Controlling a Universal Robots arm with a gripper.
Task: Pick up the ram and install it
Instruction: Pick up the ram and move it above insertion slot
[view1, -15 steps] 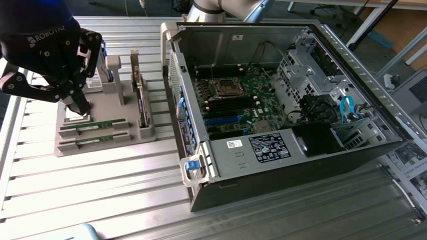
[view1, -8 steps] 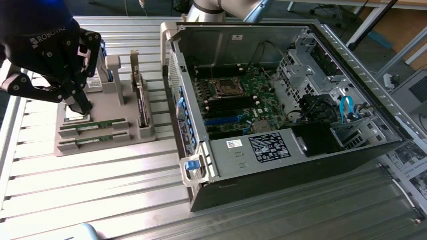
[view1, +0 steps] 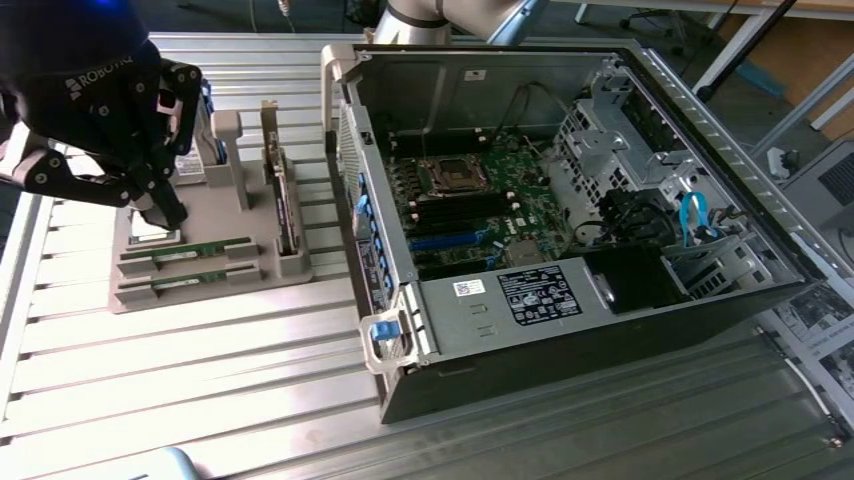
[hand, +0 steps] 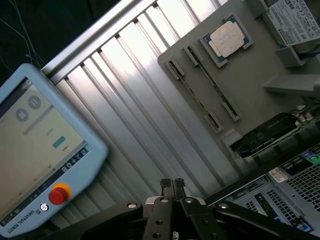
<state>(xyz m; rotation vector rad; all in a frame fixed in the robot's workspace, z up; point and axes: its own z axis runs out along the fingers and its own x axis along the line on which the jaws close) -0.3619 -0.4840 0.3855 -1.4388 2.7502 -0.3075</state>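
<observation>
Ram (view1: 194, 249): thin green stick, seated lengthwise in gray holder (view1: 200, 215) slot, parallel beside twin stick (view1: 187, 281).

The black two-finger gripper (view1: 171, 214) hangs at the exterior view's left. Its wide body is tilted, and the fingers point downward and a little toward the exterior view's right. In the wrist view, the two thin black fingertips (hand: 166, 184) are pressed together, so the jaws are fully closed.

High exterior, downward wrist; shared tray (view1: 214, 222) (hand: 260, 67)
</observation>
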